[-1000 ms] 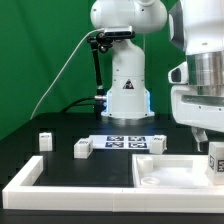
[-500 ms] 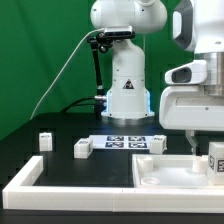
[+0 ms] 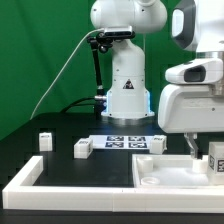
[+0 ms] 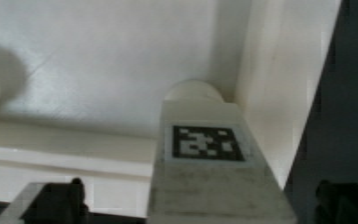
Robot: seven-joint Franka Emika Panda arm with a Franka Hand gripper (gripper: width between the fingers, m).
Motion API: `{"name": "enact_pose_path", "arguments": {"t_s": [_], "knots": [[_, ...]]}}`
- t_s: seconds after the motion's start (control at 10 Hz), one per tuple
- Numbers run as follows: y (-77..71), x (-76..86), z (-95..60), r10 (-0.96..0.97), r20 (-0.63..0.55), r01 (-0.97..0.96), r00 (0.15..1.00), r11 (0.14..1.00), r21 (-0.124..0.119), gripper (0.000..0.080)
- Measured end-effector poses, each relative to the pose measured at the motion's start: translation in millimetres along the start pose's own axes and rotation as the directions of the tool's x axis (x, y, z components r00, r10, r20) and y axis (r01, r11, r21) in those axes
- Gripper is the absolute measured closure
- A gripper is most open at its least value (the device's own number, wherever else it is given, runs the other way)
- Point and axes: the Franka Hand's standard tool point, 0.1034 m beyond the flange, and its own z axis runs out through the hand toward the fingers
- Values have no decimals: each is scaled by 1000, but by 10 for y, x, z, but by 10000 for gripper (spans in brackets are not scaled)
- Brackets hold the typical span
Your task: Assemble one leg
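Note:
A leg (image 4: pixel 208 150), a short white post with a square tag on its side, stands between my gripper's (image 4: pixel 197 205) two dark fingers. There is a gap on each side of it, so the jaws are open around it and not touching. It stands on the white panel (image 4: pixel 87 90) close to the raised rim. In the exterior view the gripper (image 3: pixel 205 148) hangs over the panel (image 3: pixel 165 170) at the far right, and the leg (image 3: pixel 217 160) shows at the frame's edge. Two more legs (image 3: pixel 44 139) (image 3: pixel 82 148) stand loose on the table at the exterior view's left.
The marker board (image 3: pixel 125 142) lies at the middle back, in front of the robot's base. A long white L-shaped bar (image 3: pixel 30 175) runs along the front and up the exterior view's left side.
The gripper has turned in place over the panel. The legs on the table have not moved.

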Motion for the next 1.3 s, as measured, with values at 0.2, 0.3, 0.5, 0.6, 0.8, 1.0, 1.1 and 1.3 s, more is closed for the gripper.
{"name": "enact_pose_path", "arguments": {"t_s": [0.2,0.3,0.5,0.6,0.8,1.0,1.1,1.3], "knots": [[1,0,0,0,0,0,1000,1000,0,411],[1,0,0,0,0,0,1000,1000,0,411],[0,0,0,35,0,-35,999,999,0,510],[1,-1,0,38,-1,-38,999,999,0,510],[2,-31,3,313,-20,-312,950,950,22,510],[2,-44,9,544,-18,-543,839,839,38,510],[8,-45,11,653,-10,-652,757,757,49,509],[9,-51,17,836,12,-835,549,547,63,509]]}}
